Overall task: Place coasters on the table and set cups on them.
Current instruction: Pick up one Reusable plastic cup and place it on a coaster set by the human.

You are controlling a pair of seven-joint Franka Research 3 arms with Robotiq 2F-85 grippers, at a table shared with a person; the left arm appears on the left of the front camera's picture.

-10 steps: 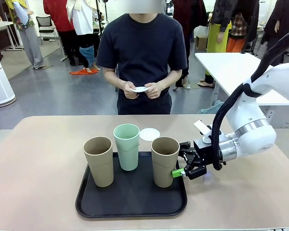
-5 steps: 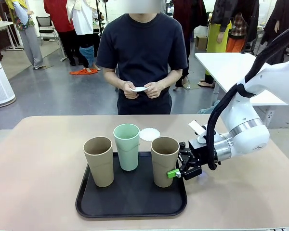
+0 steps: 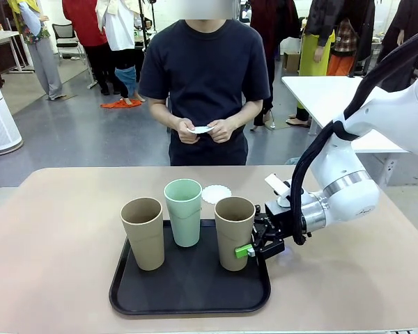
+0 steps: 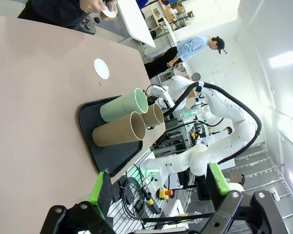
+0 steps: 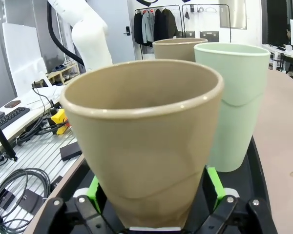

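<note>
There are 2 tan cups (image 3: 142,233) (image 3: 234,233), 1 mint cup (image 3: 183,212), 1 black tray (image 3: 189,292) and 1 coaster (image 3: 217,193) on the table (image 3: 56,229).

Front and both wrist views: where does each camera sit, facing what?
Front: between the arms, facing the person across the table; right arm shows.
Left wrist: raised left of the tray, facing it; left pincer open.
Right wrist: low at the tray, facing the tan cup inside the right pincer.
Shared: all three show the cups.

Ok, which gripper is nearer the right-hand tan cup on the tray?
Right. The right gripper has its fingers either side of the tan cup, low down; the left gripper hangs open, well clear of the tray.
</note>
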